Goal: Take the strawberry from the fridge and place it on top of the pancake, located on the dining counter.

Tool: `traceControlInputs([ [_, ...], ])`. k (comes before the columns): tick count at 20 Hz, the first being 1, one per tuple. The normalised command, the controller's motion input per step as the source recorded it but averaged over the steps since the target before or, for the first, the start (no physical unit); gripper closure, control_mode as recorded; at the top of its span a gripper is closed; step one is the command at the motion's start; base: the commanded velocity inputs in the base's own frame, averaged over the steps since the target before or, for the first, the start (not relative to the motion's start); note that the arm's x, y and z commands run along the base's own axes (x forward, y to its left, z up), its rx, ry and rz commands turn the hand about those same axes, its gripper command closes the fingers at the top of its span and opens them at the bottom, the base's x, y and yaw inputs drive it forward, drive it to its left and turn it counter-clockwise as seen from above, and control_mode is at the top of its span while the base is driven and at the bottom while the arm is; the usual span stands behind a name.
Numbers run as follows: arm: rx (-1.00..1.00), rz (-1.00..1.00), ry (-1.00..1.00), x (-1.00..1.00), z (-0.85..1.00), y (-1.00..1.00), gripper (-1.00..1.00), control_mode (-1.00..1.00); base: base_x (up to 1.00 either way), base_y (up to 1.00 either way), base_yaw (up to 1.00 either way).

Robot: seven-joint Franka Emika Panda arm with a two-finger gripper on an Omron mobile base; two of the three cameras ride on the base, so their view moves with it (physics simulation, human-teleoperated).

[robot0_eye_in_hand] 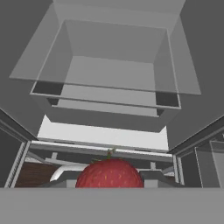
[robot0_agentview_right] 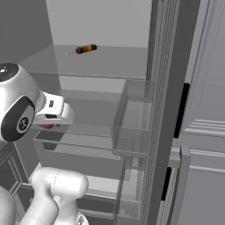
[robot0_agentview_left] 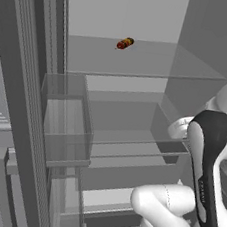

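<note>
Already your gripper (robot0_eye_in_hand: 110, 186) is closed on the small, soft red strawberry (robot0_eye_in_hand: 110, 174) between its fingers, so squeeze its middle lightly.

strawberry (robot0_eye_in_hand: 110, 173) cut off by bottom edge.

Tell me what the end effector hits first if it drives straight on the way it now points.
Likely the fridge's lower clear drawer, dead ahead beyond the strawberry the end effector holds; depth is unclear.
</note>
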Motion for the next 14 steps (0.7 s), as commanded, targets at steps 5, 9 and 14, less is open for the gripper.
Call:
traceControlInputs([
  [5,0.00,-0.03,0.00,0.00,-0.01,0.00,1.00,-1.00,0.00,0.00,0.00],
  [9,0.00,0.00,0.00,0.00,0.00,0.00,1.00,-1.00,0.00,0.00,0.00],
  [14,0.00,0.00,0.01,-0.04,-0.01,0.00,1.00,1.00,-0.20,0.00,0.00],
])
